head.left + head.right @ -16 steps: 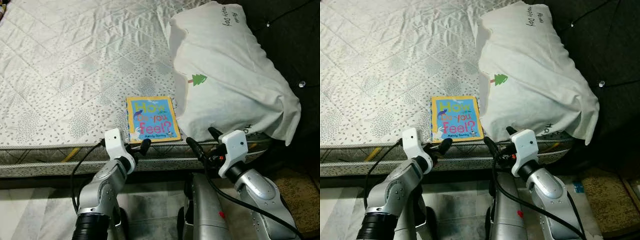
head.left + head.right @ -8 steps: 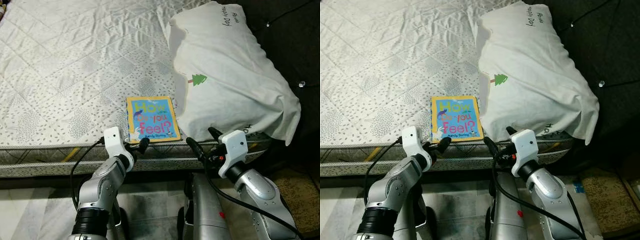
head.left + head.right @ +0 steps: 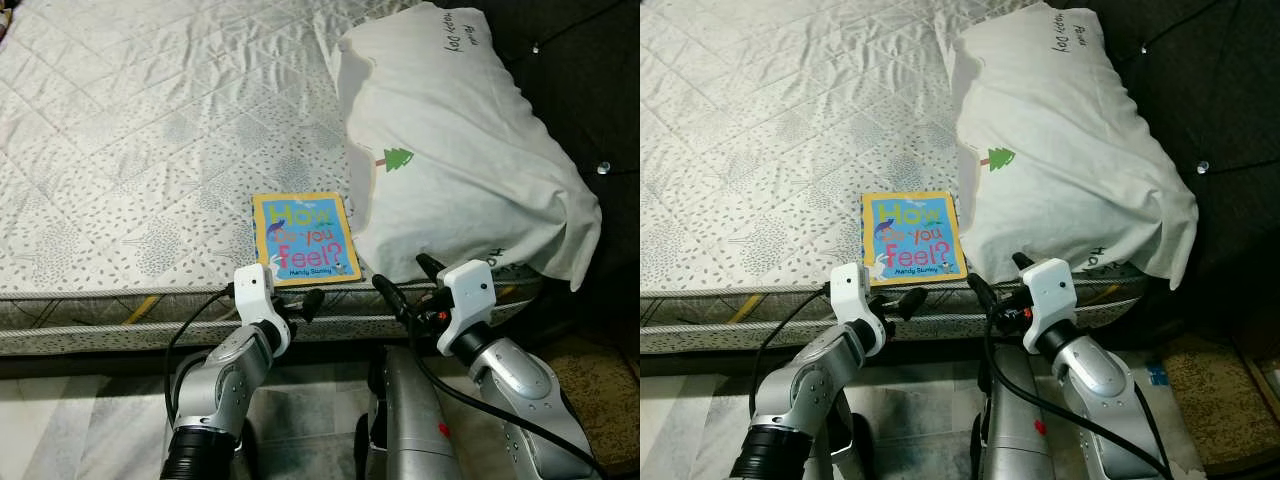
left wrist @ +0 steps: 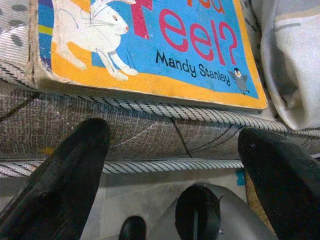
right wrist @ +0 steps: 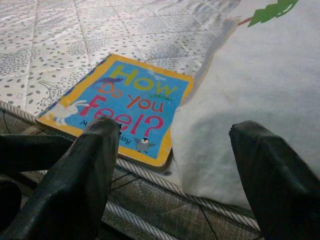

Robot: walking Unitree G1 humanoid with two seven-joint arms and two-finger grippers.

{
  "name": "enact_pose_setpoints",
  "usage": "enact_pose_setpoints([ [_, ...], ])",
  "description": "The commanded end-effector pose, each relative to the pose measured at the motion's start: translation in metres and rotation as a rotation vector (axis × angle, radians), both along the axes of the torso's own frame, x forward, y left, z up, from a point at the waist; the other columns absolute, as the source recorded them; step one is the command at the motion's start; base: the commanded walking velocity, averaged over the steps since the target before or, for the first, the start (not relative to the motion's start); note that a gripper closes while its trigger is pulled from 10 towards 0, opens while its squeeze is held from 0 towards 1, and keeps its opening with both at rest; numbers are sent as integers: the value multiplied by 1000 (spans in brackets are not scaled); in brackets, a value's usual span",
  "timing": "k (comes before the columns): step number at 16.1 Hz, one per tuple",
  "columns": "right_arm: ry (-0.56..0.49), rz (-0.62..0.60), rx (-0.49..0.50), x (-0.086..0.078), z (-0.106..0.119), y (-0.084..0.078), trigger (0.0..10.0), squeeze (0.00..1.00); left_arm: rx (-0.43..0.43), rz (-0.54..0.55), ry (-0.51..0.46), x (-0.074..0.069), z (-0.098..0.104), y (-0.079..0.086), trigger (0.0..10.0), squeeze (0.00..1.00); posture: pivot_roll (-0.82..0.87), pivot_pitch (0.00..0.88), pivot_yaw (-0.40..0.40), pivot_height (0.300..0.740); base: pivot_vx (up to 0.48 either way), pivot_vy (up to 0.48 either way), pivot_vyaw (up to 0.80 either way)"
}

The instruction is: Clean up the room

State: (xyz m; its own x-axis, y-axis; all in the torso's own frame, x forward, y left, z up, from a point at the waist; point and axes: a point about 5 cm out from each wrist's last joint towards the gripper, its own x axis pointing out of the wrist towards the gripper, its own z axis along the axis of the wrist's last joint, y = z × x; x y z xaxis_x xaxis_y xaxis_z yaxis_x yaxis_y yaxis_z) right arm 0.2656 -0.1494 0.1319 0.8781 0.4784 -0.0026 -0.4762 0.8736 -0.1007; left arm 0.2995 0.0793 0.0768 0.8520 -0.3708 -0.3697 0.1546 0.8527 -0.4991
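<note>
A children's board book, "How Do You Feel?", lies flat near the front edge of the bed, its right side against a white pillow. My left gripper is open and sits just below the mattress edge, under the book's near edge. In the left wrist view the book lies just beyond the open left gripper. My right gripper is open too, at the mattress edge below the pillow's corner. In the right wrist view the book and the pillow lie ahead.
A dark padded headboard rises behind the pillow on the right. The mattress side runs across in front of me. Pale floor lies below it and a brown mat at the lower right.
My left gripper has shifted right and slightly down, from left of the book's corner to under its near edge. The right arm and the book have stayed put.
</note>
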Motion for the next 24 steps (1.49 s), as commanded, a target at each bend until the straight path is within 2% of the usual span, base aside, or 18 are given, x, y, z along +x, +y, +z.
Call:
enact_pose_setpoints([
  [1,5,-4,-9,-1,-2,-2,10000,0,-1,-16,-12,-2,2,-3,10000,0,-95,230,-32,539,0,0,0],
  [7,6,-2,-13,-2,-4,-2,10000,0,-26,33,-95,13,23,3,10000,0,-98,223,-31,539,0,0,0],
  [15,12,-6,-18,-4,-6,-3,10000,0,4,96,-84,17,18,24,10000,0,-98,230,-31,539,0,0,0],
  [17,11,-7,-17,-3,-5,-3,10000,0,9,102,-86,19,19,25,10000,0,-99,230,-32,539,0,0,0],
  [21,1,-11,-8,0,-4,-1,10000,0,-16,89,-126,15,29,15,10000,0,-88,208,-23,539,0,0,0],
  [24,-15,-11,30,7,-1,9,10000,0,-19,86,-190,7,44,14,10000,0,-54,179,-8,539,0,0,0],
])
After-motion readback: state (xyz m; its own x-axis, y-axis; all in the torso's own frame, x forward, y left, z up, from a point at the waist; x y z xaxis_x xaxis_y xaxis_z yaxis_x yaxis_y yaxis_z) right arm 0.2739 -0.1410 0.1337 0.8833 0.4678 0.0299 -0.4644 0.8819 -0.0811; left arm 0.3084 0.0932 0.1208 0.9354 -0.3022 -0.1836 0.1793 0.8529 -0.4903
